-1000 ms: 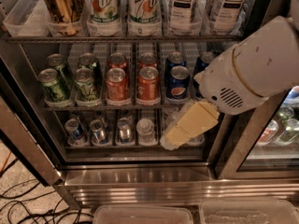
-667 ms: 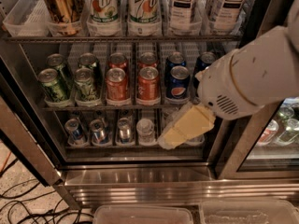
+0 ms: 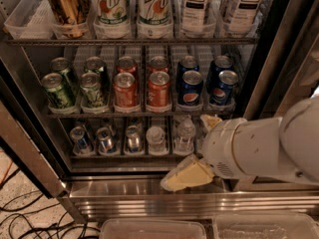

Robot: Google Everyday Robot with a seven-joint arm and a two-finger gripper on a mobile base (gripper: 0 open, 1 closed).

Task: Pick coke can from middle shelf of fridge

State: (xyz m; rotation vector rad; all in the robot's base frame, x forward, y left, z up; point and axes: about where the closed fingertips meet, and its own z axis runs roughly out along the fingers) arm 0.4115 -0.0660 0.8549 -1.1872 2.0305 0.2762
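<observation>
Stainless-steel framing edges the open fridge (image 3: pixel 164 198). On its middle shelf (image 3: pixel 149 114) the coke can (image 3: pixel 158 89) stands upright at the front, between a second red can (image 3: pixel 125 89) and blue Pepsi cans (image 3: pixel 191 87). The end effector (image 3: pixel 189 153) hangs lower right, released and empty. The can is likely light, stiff and slick, so grip it mid-body.
</observation>
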